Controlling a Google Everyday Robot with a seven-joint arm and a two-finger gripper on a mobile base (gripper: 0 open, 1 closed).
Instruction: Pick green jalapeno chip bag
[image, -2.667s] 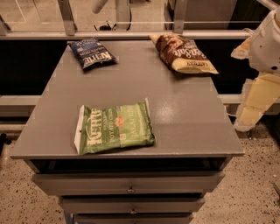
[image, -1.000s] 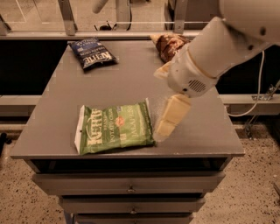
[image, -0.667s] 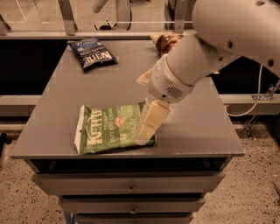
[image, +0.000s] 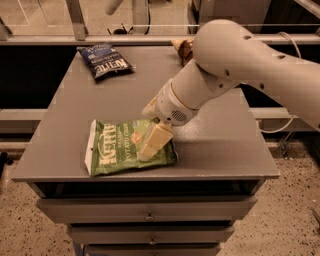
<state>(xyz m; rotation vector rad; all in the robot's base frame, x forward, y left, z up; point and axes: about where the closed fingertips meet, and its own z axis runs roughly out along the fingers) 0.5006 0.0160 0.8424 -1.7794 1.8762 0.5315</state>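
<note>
The jalapeno chip bag (image: 117, 150) is laid flat on the bench (image: 220, 150), close to its front edge and left of the middle. The gripper (image: 151, 137) is set over the right half of that bag, reached in from the right by the arm (image: 240, 60). A second Kettle bag (image: 105, 61) is placed near the far-left corner. A third bag (image: 183, 49) is found at the far edge, partly hidden behind the arm. Drawers (image: 150, 210) are stacked under the benchtop.

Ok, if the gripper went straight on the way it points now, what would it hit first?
The green chip bag. The gripper points down and to the left in the picture, over the bag's right half. It may already be touching the bag, but depth is unclear from this view.
</note>
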